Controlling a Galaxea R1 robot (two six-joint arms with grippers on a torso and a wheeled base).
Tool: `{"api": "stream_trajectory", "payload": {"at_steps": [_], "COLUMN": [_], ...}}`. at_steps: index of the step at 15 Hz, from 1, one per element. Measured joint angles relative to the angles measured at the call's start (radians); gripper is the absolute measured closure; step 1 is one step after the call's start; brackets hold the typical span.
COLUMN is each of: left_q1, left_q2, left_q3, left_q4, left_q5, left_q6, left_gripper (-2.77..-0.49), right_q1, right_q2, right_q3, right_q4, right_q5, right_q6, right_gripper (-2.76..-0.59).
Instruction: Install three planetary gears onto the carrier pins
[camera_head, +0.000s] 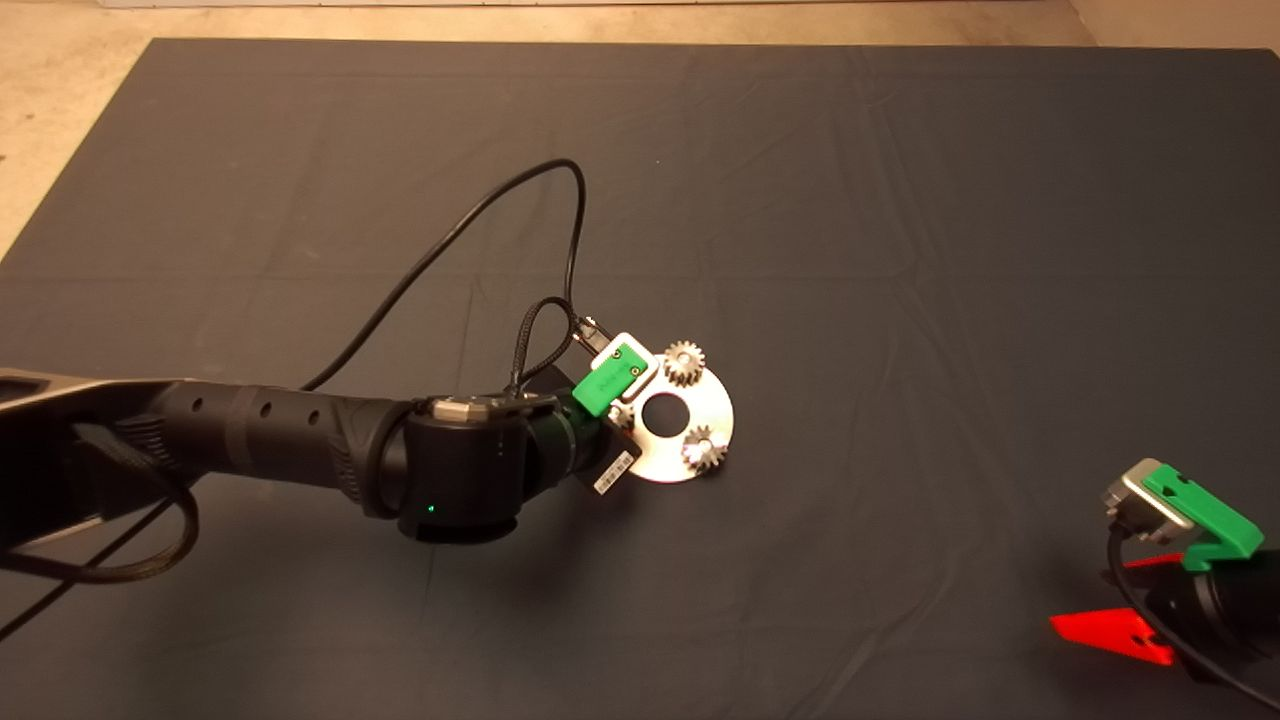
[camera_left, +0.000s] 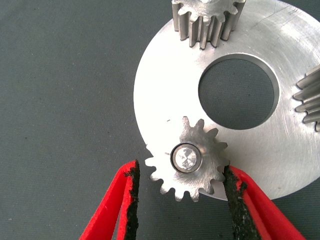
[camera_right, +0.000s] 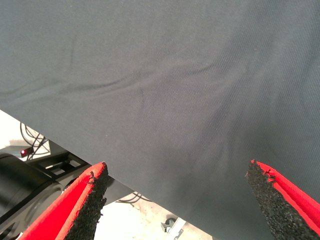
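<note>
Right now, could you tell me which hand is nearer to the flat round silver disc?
Left. The left hand straddles a small silvery gear on the flat round silver disc; the right hand waits at the mat's lower right edge.

Table (camera_head: 900, 200) covered by a dark mat (camera_head: 300, 250), creased in long shallow folds; pale floor (camera_head: 60, 120) visible past its far and left edges. Near the mat's middle, lying flat on the cloth, a round silver disc (camera_head: 712, 425) with a large central hole. Standing on that disc, well apart around the hole, three small toothed gears (camera_left: 189, 159), each seated over a stud, one with its pin end (camera_left: 185, 157) showing bright in the bore.
</note>
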Motion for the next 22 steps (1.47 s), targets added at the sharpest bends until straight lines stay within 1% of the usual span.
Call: {"api": "stream_trajectory", "payload": {"at_steps": [1, 4, 5, 6, 8, 9, 11, 12, 13, 14, 15, 16, 17, 18, 19, 20, 21, 22], "left_q1": [0.000, 0.000, 0.000, 0.000, 0.000, 0.000, 0.000, 0.000, 0.000, 0.000, 0.000, -0.003, -0.011, -0.017, -0.020, -0.020, -0.022, -0.023], "left_q2": [-0.001, -0.006, -0.012, -0.021, -0.047, -0.055, -0.080, -0.093, -0.099, -0.098, -0.099, -0.100, -0.101, -0.103, -0.110, -0.121, -0.133, -0.146], "left_q3": [0.000, 0.001, 0.008, 0.025, 0.060, 0.067, 0.097, 0.121, 0.136, 0.145, 0.152, 0.167, 0.192, 0.223, 0.262, 0.303, 0.339, 0.364], "left_q4": [0.000, 0.000, -0.001, -0.005, -0.029, -0.039, -0.074, -0.094, -0.118, -0.142, -0.165, -0.185, -0.203, -0.218, -0.243, -0.265, -0.288, -0.308], "left_q5": [0.001, 0.002, 0.004, 0.010, 0.017, 0.021, 0.022, 0.024, 0.030, 0.048, 0.072, 0.079, 0.080, 0.080, 0.079, 0.079, 0.079, 0.079], "left_q6": [0.000, 0.000, 0.000, 0.000, 0.000, -0.001, -0.005, -0.019, -0.042, -0.071, -0.103, -0.130, -0.176, -0.237, -0.306, -0.382, -0.449, -0.502], "left_gripper": [-1.20, -1.24, -1.34, -1.34, -1.49, -1.49, -1.53, -1.63, -1.64, -1.64, -1.74, -1.78, -1.78, -1.78, -1.78, -1.78, -1.78, -1.78], "right_q1": [-0.001, -0.014, -0.015, -0.015, -0.015, -0.014, -0.014, -0.014, -0.014, -0.014, -0.014, -0.013, -0.011, -0.008, 0.008, 0.020, 0.023, 0.026], "right_q2": [0.000, 0.000, -0.003, -0.005, -0.005, -0.005, -0.005, -0.003, -0.002, 0.000, 0.009, 0.026, 0.054, 0.068, 0.138, 0.241, 0.322, 0.384], "right_q3": [0.000, 0.000, 0.001, 0.001, 0.001, 0.001, 0.001, 0.001, 0.001, 0.001, 0.001, 0.001, 0.001, 0.001, 0.001, 0.001, 0.001, 0.001], "right_q4": [0.000, 0.000, 0.000, 0.000, 0.000, 0.000, 0.000, 0.000, 0.000, 0.004, 0.011, 0.027, 0.048, 0.055, 0.068, 0.072, 0.072, 0.069], "right_q5": [0.000, 0.000, 0.001, 0.000, 0.001, 0.002, 0.003, 0.003, 0.003, 0.005, 0.008, 0.009, 0.008, 0.008, 0.007, -0.006, -0.022, -0.056], "right_q6": [0.000, -0.003, -0.006, -0.008, -0.008, -0.008, -0.008, -0.008, -0.008, -0.008, -0.007, -0.006, 0.001, 0.006, 0.041, 0.091, 0.127, 0.163], "right_gripper": [-2.06, -2.06, -2.06, -2.06, -2.06, -2.06, -2.06, -2.06, -2.06, -2.06, -2.06, -2.06, -2.06, -2.06, -2.06, -2.06, -2.06, -2.06]}}
